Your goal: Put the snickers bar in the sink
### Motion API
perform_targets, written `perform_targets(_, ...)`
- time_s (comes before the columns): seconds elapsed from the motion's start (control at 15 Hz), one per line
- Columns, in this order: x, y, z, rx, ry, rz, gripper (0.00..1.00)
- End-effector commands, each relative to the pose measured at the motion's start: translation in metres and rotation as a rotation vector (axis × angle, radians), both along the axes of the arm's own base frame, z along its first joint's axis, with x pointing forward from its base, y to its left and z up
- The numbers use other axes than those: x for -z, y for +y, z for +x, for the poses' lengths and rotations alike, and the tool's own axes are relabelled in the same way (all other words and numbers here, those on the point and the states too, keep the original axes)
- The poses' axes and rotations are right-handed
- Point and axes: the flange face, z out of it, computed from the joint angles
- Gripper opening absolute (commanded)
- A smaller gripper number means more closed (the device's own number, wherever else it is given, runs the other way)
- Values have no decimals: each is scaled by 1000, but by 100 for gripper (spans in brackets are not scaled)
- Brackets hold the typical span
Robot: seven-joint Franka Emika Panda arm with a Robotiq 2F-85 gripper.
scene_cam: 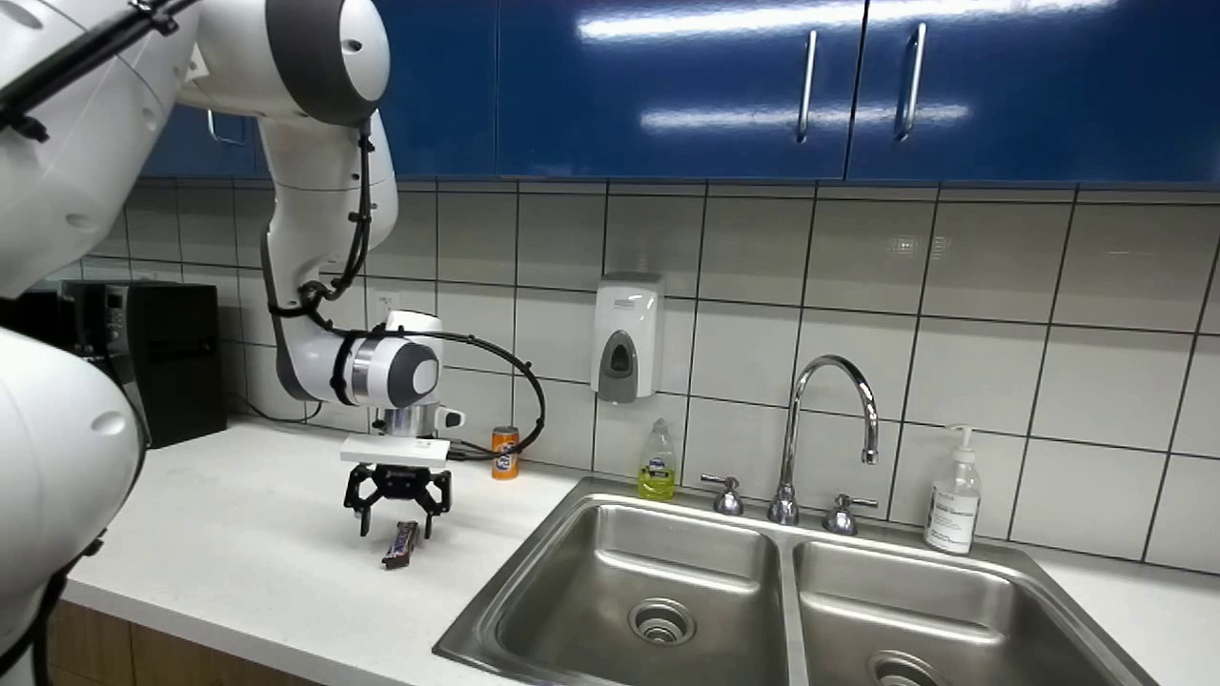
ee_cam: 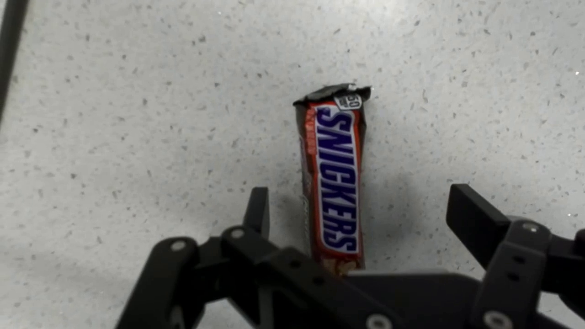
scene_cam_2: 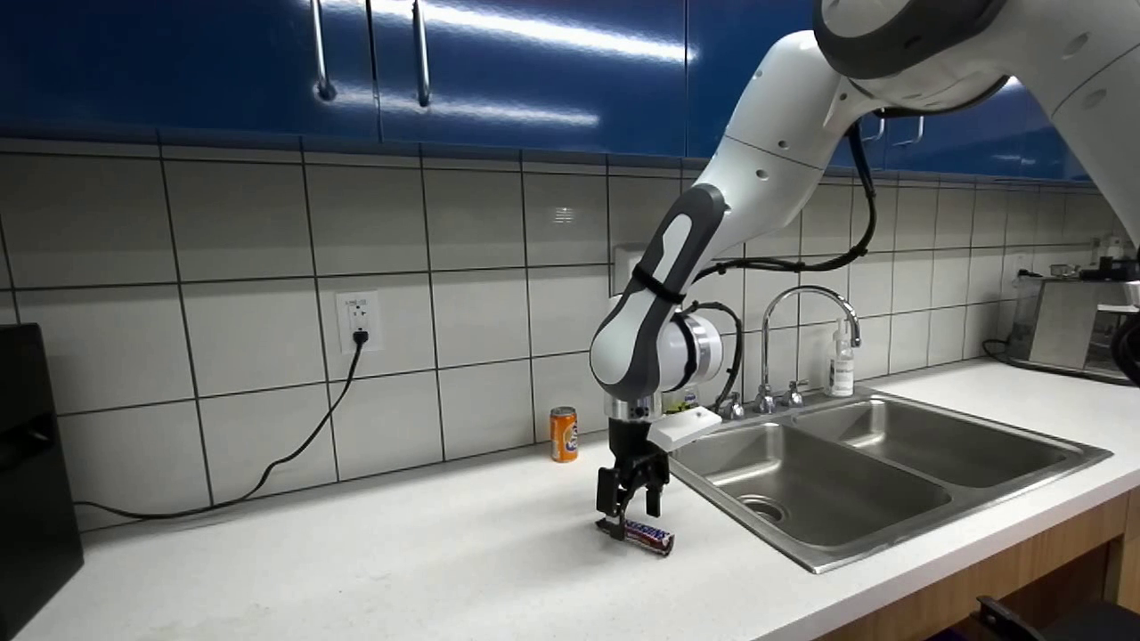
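Snickers bar: The snickers bar [ee_cam: 336, 183] lies flat on the bench [scene_cam: 238, 534], its name facing up, below the robot's pincer [scene_cam: 396, 527] and well apart from the sink [scene_cam: 522, 567].
Pincer: Spread wide, jaws at 9 and 3 o'clock of the bar in the wrist view, a gap showing on each side; nothing is pinched. It hangs low over the bench.
Done so far: The reach looks all but complete, the pincer poised to grasp.
Left for the sink: By all appearances, everything else: the grip, the lift, the carry toward about 3 o'clock in an exterior view, and the release into the basin [scene_cam: 572, 610] on the sink's 9 o'clock side.
Long axis: In the wrist view it runs nearly 12 to 6 o'clock, the top leaning a hair toward 11; in an exterior view the bar [scene_cam: 401, 545] slants from 1 to 7 o'clock.
Crimped end: It points to 12 o'clock in the wrist view; the lettering reads down toward 6, where the tip disappears behind the pincer.
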Motion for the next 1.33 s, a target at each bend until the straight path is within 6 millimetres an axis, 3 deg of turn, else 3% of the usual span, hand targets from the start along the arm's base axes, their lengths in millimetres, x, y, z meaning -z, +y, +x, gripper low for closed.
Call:
perform_targets(0.0, 4, -6, 5, -20, -12, -1, 100)
perform_targets(0.67, 10, -12, 7, -4, -12, -1, 100)
perform_targets(0.73, 10, -12, 8, -1, -12, -3, 92)
perform_targets(0.8, 11, -12, 8, -1, -9, -2, 74)
perform_targets(1.27, 13, -16, 10, 12, -7, 0, 20)
